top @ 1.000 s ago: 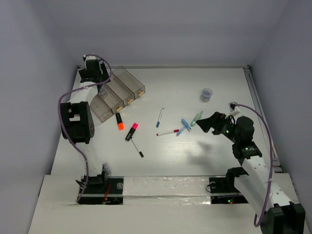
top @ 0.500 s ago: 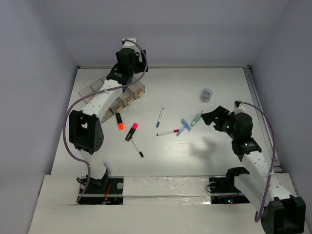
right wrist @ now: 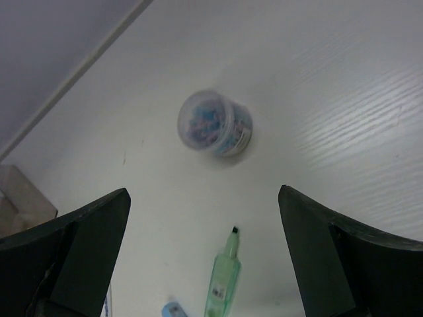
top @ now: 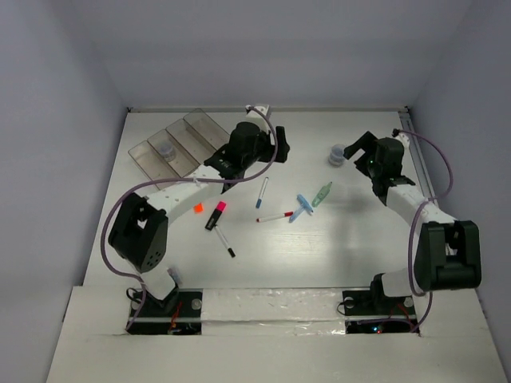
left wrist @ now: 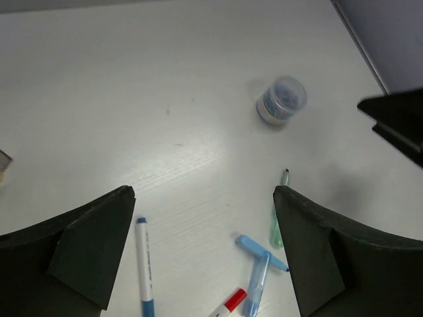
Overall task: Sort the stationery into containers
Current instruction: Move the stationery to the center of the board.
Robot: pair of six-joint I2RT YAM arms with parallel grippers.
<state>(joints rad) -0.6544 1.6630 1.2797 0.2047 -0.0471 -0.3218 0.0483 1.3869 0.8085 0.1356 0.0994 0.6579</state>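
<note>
The four joined smoky bins (top: 185, 136) stand at the far left; one clear tub (top: 165, 148) lies in the second bin from the left. The other tub (top: 338, 154) stands on the table at the far right, also in the left wrist view (left wrist: 281, 100) and the right wrist view (right wrist: 215, 123). My right gripper (top: 355, 153) is open and empty beside it (right wrist: 203, 195). My left gripper (top: 281, 149) is open and empty above the table (left wrist: 203, 198). A blue-tipped pen (top: 263, 192), red-tipped pen (top: 275, 216), a blue T-shaped thing and a pale-green tube (top: 322, 194) lie mid-table.
A pink-ended highlighter (top: 215, 215), a black-tipped pen (top: 224, 241) and an orange-ended highlighter (top: 196, 207), partly under my left arm, lie left of centre. The back wall runs close behind the bins and a rail (top: 419, 159) lines the table's right edge.
My left arm has swung from over the bins rightward to the table's middle. My right arm has moved back from the pale-green tube to beside the tub at the far right.
</note>
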